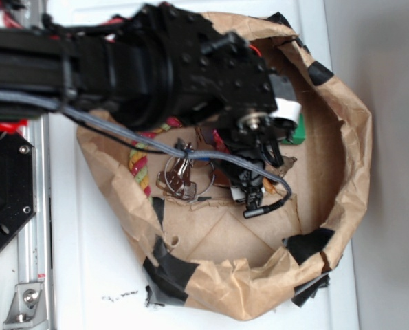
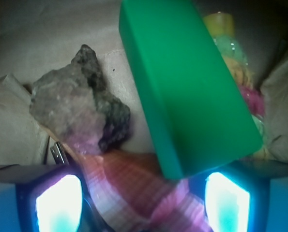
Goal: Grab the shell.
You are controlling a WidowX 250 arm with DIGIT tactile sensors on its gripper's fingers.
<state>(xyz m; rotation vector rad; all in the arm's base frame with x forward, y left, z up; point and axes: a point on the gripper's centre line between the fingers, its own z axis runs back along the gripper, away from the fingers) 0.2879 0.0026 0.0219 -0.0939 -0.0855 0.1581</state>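
In the wrist view the shell (image 2: 134, 188), ribbed orange-pink with pale bands, lies slantwise on the brown paper between my two fingers. My gripper (image 2: 144, 203) is open and straddles it, one glowing pad (image 2: 59, 203) on the left and the other on the right, each with a narrow dark gap to the shell. The shell's far end runs under the corner of a green block (image 2: 187, 87). In the exterior view my gripper (image 1: 256, 180) points down into the paper basin, and the arm hides the shell.
A lumpy dark rock (image 2: 76, 111) sits just beyond the shell on the left. A coloured rope (image 2: 240, 77) lies behind the block. A key bunch (image 1: 180, 175) and the rope (image 1: 141, 168) lie left of the gripper. Crumpled brown paper walls (image 1: 348, 172) ring everything.
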